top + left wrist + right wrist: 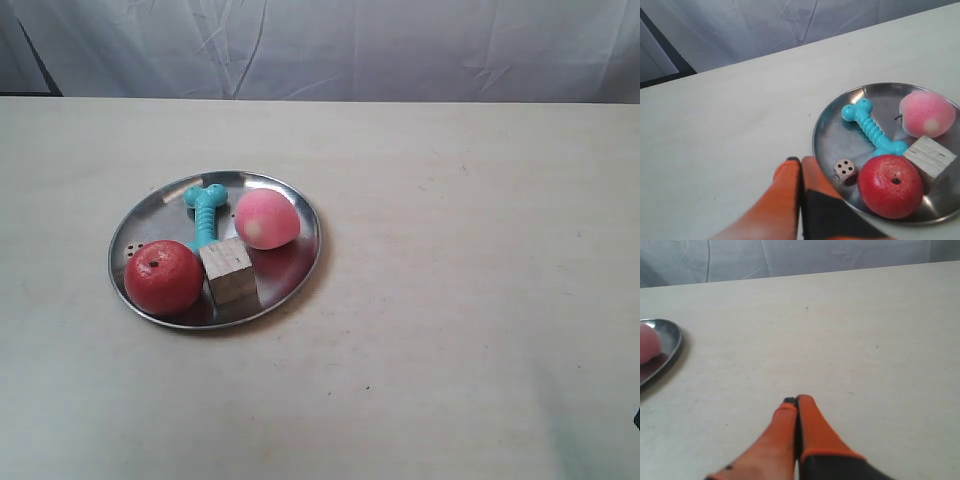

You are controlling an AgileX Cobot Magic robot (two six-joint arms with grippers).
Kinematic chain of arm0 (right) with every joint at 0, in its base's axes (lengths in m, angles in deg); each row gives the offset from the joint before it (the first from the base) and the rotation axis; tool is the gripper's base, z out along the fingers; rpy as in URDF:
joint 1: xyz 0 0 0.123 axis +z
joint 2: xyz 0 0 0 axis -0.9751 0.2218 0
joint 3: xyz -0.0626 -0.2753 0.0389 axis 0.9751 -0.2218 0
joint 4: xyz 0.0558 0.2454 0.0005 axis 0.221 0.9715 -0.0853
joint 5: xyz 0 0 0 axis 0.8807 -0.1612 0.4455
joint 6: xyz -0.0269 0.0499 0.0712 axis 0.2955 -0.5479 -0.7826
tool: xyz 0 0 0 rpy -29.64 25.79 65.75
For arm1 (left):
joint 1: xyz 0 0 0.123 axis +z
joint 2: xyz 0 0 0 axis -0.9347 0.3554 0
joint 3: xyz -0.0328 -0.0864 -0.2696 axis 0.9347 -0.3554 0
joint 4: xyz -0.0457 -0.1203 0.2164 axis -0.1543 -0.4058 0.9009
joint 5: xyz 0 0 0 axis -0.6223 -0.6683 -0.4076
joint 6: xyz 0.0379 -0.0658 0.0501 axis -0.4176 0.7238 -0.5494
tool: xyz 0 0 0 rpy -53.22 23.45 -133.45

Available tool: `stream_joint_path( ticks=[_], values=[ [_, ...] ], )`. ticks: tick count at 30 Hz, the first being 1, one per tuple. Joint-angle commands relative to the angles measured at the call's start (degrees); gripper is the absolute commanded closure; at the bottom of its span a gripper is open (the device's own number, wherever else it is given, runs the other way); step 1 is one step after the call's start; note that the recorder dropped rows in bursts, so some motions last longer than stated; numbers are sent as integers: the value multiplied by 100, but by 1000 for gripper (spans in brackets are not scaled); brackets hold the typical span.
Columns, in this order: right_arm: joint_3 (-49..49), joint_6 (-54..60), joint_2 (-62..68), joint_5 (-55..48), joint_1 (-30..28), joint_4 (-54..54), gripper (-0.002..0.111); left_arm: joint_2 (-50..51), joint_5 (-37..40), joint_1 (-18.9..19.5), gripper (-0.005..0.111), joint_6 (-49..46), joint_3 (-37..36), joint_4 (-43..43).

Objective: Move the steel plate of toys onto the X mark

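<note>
Now seeing the steel plate (310, 242) sitting flat on the pale table (480, 300), toward the exterior view's left side and carrying all five toys. Finding the teal ridged bone (205, 212) lying across the far half, with the pink peach (266, 219) resting just beside it. Finding the red apple (163, 277) sitting at the near rim, just beside the pale wooden cube (229, 272). Spotting the small beige die (845, 171) tucking in between apple, bone and rim, showing dark dots. Seeing the left gripper (800, 163) hovering high above the table, away from the plate, orange fingers pressing together, pinching nothing. Seeing the right gripper (796, 402) hanging over bare table well apart from the plate, fingers likewise pressing together, gripping nothing.
</note>
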Motion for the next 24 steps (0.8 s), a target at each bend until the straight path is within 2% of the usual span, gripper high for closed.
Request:
stream_joint_path(
  ticks=[1,8,13,19,22,24],
  values=[
    [-28,39,-28,41,-28,20,109,-646,-546,-45,107,286,-776,-11],
    [-28,39,-28,41,-28,20,109,-1754,-1474,-33,107,1185,-2185,-49],
    [-28,39,-28,41,-28,20,109,-2459,-1584,138,107,1224,-2858,-178],
    [-28,39,-28,41,-28,20,109,-3117,-1571,470,107,1257,-3292,-244],
    [-28,39,-28,41,-28,20,109,-3387,-1559,602,107,1435,-3292,-244],
    [-28,39,-28,41,-28,20,109,-3523,-1226,652,107,1537,-3292,-224]
  ],
)
